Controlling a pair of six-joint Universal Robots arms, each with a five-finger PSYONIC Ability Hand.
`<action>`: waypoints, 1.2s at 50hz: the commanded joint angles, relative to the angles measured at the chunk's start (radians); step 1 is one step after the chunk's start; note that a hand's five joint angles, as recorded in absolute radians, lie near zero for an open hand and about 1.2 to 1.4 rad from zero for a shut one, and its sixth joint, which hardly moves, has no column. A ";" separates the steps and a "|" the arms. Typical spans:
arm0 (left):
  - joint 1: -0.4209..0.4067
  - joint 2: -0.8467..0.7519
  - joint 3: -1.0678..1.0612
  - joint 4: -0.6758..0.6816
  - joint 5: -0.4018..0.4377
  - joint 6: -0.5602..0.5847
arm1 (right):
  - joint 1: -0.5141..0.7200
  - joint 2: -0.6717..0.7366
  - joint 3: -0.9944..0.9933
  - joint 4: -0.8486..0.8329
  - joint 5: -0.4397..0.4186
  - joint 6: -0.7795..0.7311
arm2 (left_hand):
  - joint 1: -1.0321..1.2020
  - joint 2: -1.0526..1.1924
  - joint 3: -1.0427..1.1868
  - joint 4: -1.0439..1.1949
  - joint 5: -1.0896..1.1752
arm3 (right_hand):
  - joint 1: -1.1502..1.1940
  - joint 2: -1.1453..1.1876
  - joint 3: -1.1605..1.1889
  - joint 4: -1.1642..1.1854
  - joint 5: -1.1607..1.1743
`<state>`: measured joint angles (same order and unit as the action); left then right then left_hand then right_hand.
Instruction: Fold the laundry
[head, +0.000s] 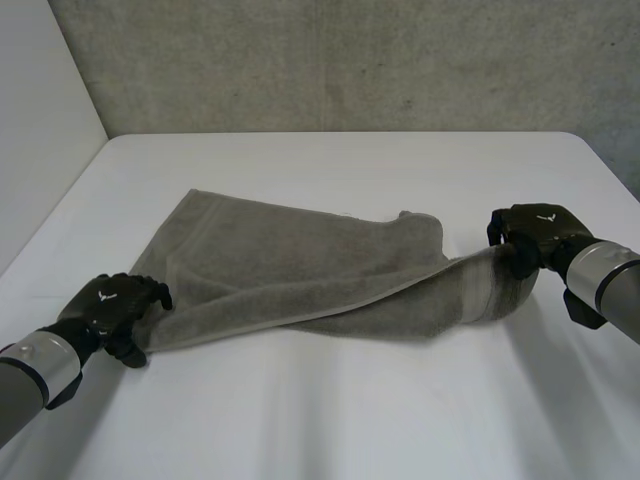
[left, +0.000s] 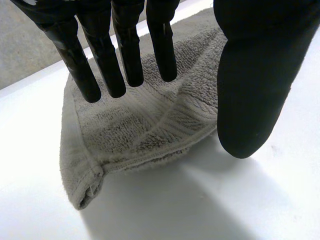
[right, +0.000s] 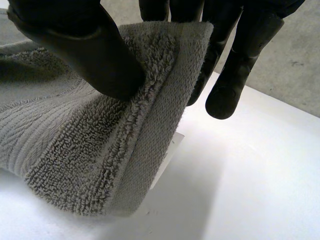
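A grey-brown towel (head: 300, 260) lies crumpled and partly doubled over across the middle of the white table (head: 350, 420). My left hand (head: 115, 310) is at the towel's near left corner. In the left wrist view its straight fingers (left: 100, 65) reach over the corner of the towel (left: 140, 125), while the thumb stands apart beside the cloth's edge; nothing is pinched. My right hand (head: 535, 235) is shut on the towel's right end and holds it lifted off the table. In the right wrist view the thumb (right: 90, 50) presses the hemmed towel edge (right: 100, 150) against the fingers.
The table's far edge meets a grey concrete wall (head: 350, 60), and a pale wall (head: 40, 120) stands at the left. Bare tabletop lies in front of the towel and behind it.
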<state>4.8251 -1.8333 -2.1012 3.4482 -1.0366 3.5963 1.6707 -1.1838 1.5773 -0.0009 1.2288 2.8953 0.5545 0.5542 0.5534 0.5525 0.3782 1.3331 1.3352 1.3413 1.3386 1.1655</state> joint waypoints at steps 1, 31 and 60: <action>-0.002 -0.012 -0.007 0.034 -0.005 0.019 | 0.003 0.009 0.001 -0.001 0.000 -0.001 | 0.085 0.085 0.086 0.087 0.086 | 0.063 0.061 0.055 0.058 0.056; -0.001 -0.064 0.033 0.170 -0.014 0.032 | 0.004 0.010 0.001 0.001 -0.018 0.002 | 0.598 0.599 0.599 0.600 0.600 | 0.063 0.061 0.055 0.058 0.056; 0.111 0.509 -0.034 -0.055 -0.017 0.027 | -0.060 -0.297 -0.003 0.438 -0.034 -0.453 | 0.842 0.842 0.843 0.844 0.843 | 0.063 0.061 0.055 0.058 0.056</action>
<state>4.9169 -1.5155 -2.1282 3.4986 -1.0675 3.6227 1.6541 -1.3638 1.5678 0.3327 1.1980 2.5224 1.1986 1.2164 1.2156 1.2177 1.0316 1.3332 1.3442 1.3430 1.3387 1.1655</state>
